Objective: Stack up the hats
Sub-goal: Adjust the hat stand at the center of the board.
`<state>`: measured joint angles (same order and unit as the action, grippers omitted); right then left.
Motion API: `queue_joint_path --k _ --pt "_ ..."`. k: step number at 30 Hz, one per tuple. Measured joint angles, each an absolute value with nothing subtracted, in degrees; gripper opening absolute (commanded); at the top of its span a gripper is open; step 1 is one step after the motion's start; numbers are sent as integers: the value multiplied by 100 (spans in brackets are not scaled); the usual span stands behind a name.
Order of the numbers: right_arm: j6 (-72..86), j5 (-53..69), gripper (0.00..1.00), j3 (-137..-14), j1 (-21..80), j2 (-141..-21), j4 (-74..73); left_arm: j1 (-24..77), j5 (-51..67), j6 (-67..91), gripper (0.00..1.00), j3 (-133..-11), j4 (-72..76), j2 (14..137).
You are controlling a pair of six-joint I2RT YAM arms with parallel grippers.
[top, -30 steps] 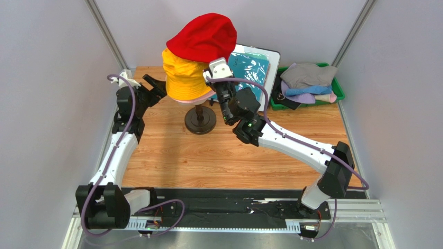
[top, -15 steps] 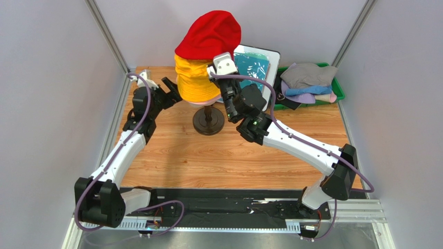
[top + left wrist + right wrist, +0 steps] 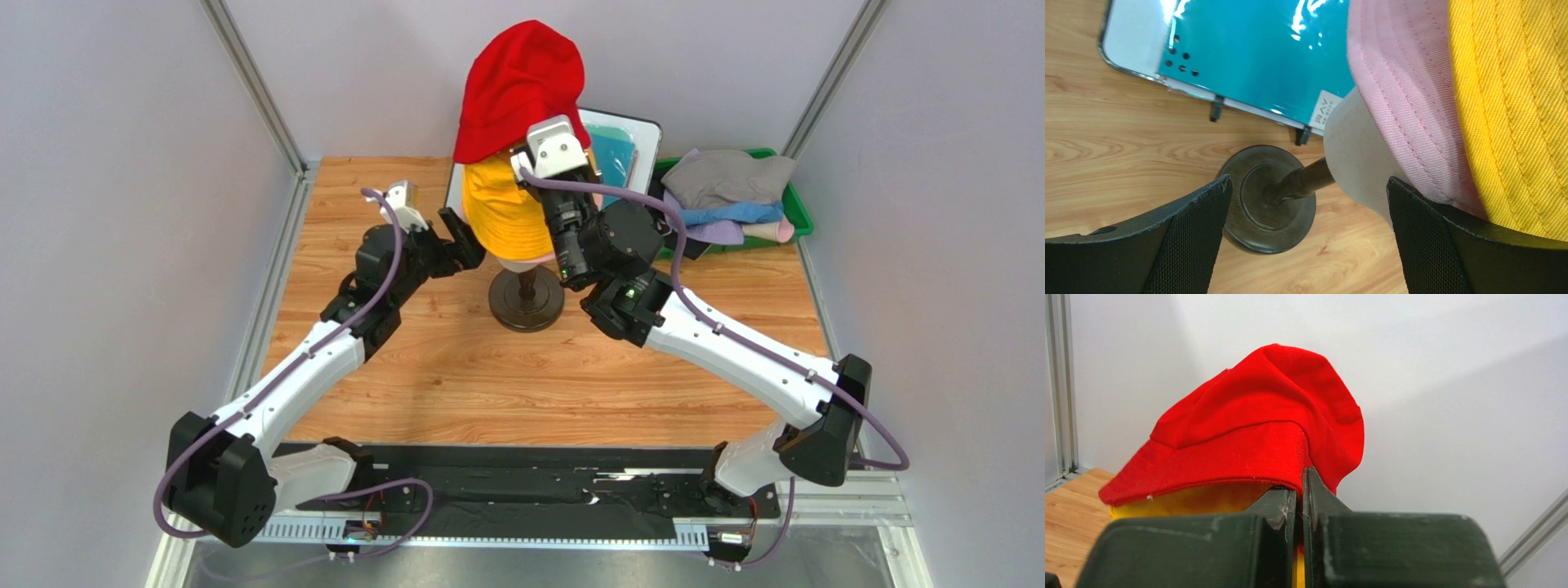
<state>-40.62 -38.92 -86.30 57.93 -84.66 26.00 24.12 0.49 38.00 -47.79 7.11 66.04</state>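
Between the tips of the right jaws, which are pressed together, the brim of the red hat (image 3: 1247, 432) is pinched. Its crown is seen rising above and beyond them, slumped over the orange-yellow hat (image 3: 503, 214), a strip of which is visible just under the red brim. Under the orange-yellow hat, the pink hat (image 3: 1407, 104) is worn on the mannequin head (image 3: 1352, 162), so three hats are stacked there. The left jaws are spread wide, and nothing is gripped by them. Framed between them are the head's lower edge, its stem and the dark round base (image 3: 1269, 202), which is stood on the wooden tabletop (image 3: 491, 380). The pink brim is found close to one left finger, though contact cannot be told. Beyond the left jaws a teal sheet (image 3: 1254, 55) is seen. Well apart from the right jaws, on their far side, a green bin (image 3: 800, 211) is filled with a grey hat (image 3: 726, 175), a blue hat (image 3: 736, 216) and others.
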Motion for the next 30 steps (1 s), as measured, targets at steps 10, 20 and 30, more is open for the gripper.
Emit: queue_joint_path --k 10,20,30 --pt "-4136 -3905 0 -7555 5793 -7496 2644 2593 -395 3605 99 -4779 40 6097" --pt "-4185 -3892 0 -6772 6005 -7148 2755 2589 -615 3411 99 -5800 -840 4993" --pt "-4185 -3911 0 -6418 6090 -7124 2856 2585 281 4056 95 -6879 -508 5433"
